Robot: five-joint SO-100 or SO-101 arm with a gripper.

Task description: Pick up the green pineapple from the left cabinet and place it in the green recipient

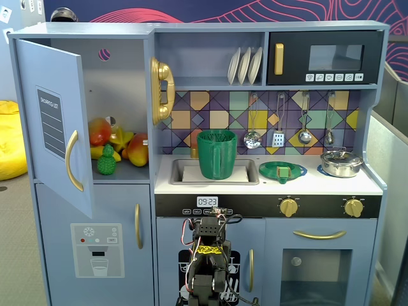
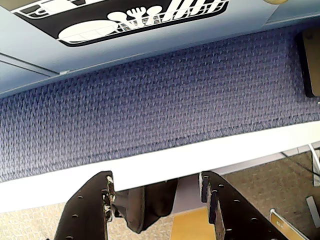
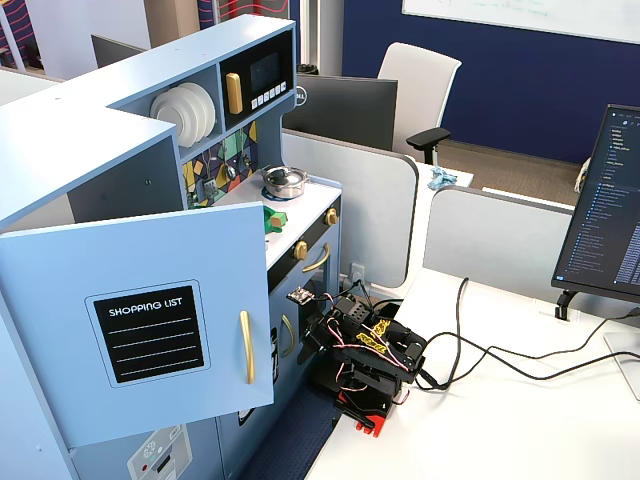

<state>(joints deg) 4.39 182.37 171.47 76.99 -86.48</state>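
The green pineapple (image 1: 106, 160) stands at the front of the shelf inside the left cabinet (image 1: 121, 83), whose door (image 1: 48, 121) hangs wide open. The green recipient (image 1: 217, 153), a ribbed pitcher, stands upright in the sink. My arm (image 1: 207, 255) is folded low in front of the kitchen, far below both. In the wrist view my gripper (image 2: 156, 181) is open and holds nothing, looking down at blue carpet and a white table edge. The other fixed view shows the folded arm (image 3: 365, 355) beside the open door (image 3: 150, 320), which hides the pineapple and pitcher.
A mango (image 1: 137, 150), an apple (image 1: 99, 131) and a banana (image 1: 95, 152) crowd behind the pineapple. A flat green plate (image 1: 282, 170) and a steel pot (image 1: 341, 162) sit on the counter. Utensils hang above, under the black microwave (image 1: 325, 57). Cables trail over the white table (image 3: 500, 420).
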